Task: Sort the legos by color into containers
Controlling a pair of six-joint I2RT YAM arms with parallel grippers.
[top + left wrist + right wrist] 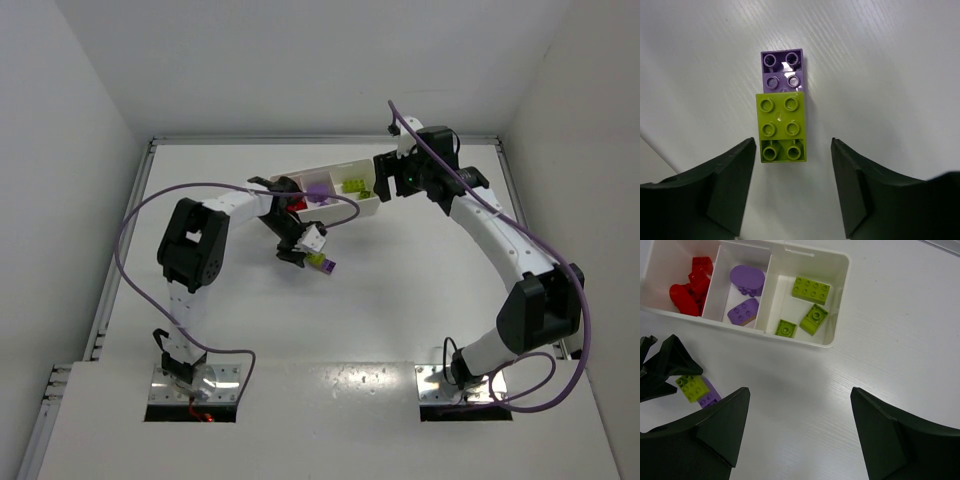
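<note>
On the table lies a lime green lego [781,125], overlapping a purple lego [783,67] beyond it. My left gripper [793,141] hovers open over the green one's near end, its fingers apart from the brick. From above, the pair [323,263] sits just right of the left gripper [300,255]. The white tray [840,300] holds red legos [690,285] in its left container, purple ones [745,295] in the middle and green ones [810,290] on the right. My right gripper [800,390] is open and empty above bare table in front of the tray.
The tray [365,210] lies at the back centre of the table, with the right gripper [383,190] at its right end. A purple cable loops from the left arm across the tray. White walls enclose the table on three sides.
</note>
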